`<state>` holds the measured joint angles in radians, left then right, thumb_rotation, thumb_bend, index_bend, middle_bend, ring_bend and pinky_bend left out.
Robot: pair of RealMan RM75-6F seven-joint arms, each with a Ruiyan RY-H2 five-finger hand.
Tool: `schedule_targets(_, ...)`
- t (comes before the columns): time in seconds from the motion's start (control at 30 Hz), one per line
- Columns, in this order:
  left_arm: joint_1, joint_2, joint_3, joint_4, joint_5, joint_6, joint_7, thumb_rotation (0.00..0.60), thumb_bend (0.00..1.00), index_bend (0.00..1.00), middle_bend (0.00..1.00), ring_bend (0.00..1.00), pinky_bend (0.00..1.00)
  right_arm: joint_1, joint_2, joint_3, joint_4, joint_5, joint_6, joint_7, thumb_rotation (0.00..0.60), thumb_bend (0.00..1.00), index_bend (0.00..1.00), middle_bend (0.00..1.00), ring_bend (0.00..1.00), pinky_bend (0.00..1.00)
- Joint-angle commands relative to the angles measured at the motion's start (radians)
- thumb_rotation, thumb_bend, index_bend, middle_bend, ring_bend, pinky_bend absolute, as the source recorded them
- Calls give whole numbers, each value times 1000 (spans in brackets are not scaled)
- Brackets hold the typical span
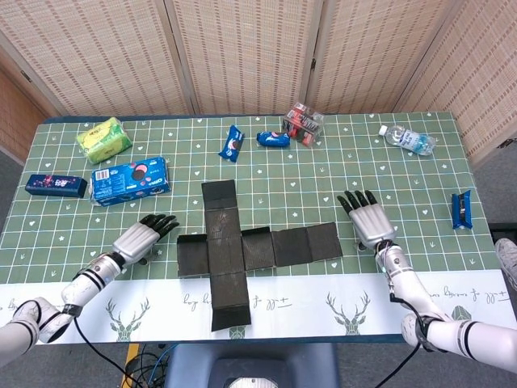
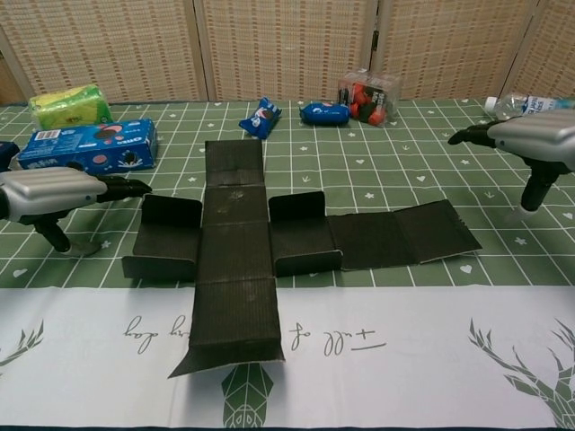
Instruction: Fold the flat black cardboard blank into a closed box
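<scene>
A flat black cardboard blank (image 1: 242, 250), shaped like a cross, lies in the middle of the green checked tablecloth (image 1: 388, 182). Its long strip runs from far to near, and the near end lies on the white cloth edge with deer pictures (image 1: 323, 303). Two small side flaps next to the strip stand up a little. The long arm on the right lies almost flat.

The left hand (image 1: 139, 239) is just to the left of the blank. It is not touching it. Its fingers are straight and spread, and it holds nothing. The right hand (image 1: 369, 220) is to the right of the blank, apart from it. Its fingers are spread wide too, and it holds nothing.

Far on the left lies a blue cookie box (image 1: 129, 179).
</scene>
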<state>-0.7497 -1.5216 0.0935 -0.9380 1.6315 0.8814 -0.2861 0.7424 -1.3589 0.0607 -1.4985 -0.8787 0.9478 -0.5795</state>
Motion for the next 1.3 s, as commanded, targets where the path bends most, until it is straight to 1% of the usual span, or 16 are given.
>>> schedule_targets(0.03,-6,-15,-3,12,1,1,-6,600,358,0,0,0,103,7,-34,1,37,1,-8,-7,600,101,0,0,0,0)
schedule_targets(0.23,-15,-33,-6,29,-6,-10,-7,600,358,0,0,0,103,20,-101,3,112,-15,-19,-18,600,95,0,0,0,0)
schedule_targets(0.5,-13,-21,-7,9,-17,-9,-3,600,358,0,0,0,102,26,-147,15,179,-22,-38,-7,600,95,0,0,0,0)
schedule_targets(0.67,-10,4,-16,-32,-25,5,34,600,358,0,0,0,103,25,-157,25,183,-32,-43,11,600,96,0,0,0,0)
schedule_targets(0.83,-9,42,-25,-102,-43,2,57,600,358,0,0,0,103,25,-157,34,184,-35,-47,20,600,96,0,0,0,0)
schedule_targets(1.2,-19,71,-38,-186,-66,-23,81,600,358,0,0,0,103,29,-164,48,181,-34,-47,18,600,95,0,0,0,0)
schedule_targets(1.3,-21,70,-40,-191,-71,-31,83,600,358,0,0,0,103,30,-165,50,180,-32,-47,16,600,94,0,0,0,0)
